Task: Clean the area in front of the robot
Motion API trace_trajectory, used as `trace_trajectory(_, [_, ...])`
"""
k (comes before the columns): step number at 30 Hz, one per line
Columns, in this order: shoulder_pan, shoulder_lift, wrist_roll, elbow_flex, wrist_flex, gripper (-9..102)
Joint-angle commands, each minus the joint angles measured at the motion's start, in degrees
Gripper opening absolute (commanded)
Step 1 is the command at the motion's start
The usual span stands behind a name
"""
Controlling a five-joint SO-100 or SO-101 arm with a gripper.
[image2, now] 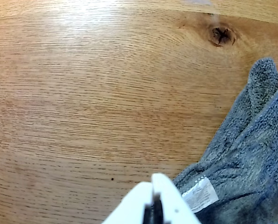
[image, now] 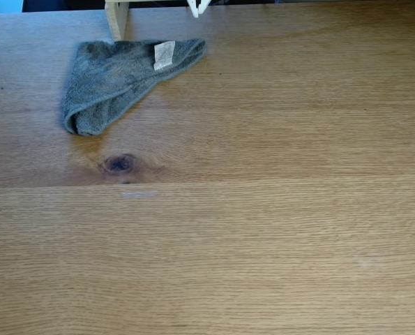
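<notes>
Your counter (image: 277, 230) is a broad stretch of light-brown wood with fine grain and a plank seam running across it in the fixed view. On it lies a grey cloth (image: 113, 80), folded into a rough triangle in the upper left of that view, with a small white label (image: 164, 54) sewn near its upper edge. Just below the cloth's lower corner you have a dark oval knot (image: 120, 163) in the wood, close to the cloth but not touching it. A pale wooden post (image: 116, 17) stands at the far edge of the counter, right behind the cloth's top edge. Beside it, further right along that edge, a small white piece of the robot (image: 199, 7) pokes into the fixed view. In the wrist view your hand (image2: 153, 196) comes up from the bottom edge, its two white fingers pressed together with only a thin dark slit between them, so it is closed and holds nothing. The fingertips sit just left of the cloth (image2: 251, 154), near the label (image2: 200, 195), and you cannot tell whether they touch the fabric. The knot (image2: 222, 35) shows at the top right of the wrist view, apart from the cloth's raised tip. The rest of the counter (image2: 82, 102) to the left of your hand is bare grain.
</notes>
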Motion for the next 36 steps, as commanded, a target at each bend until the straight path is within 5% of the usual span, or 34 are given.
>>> trace_trajectory(1, [0.97, 0.44, -3.52, 7.03, 0.18, 0])
trace_trajectory(18, [0.00, 0.44, -2.55, 7.03, -0.09, 0])
trace_trajectory(26, [-5.10, 0.44, -2.99, 7.03, -1.23, 8])
trace_trajectory(36, [-12.22, -9.49, -14.33, 6.42, -28.04, 26])
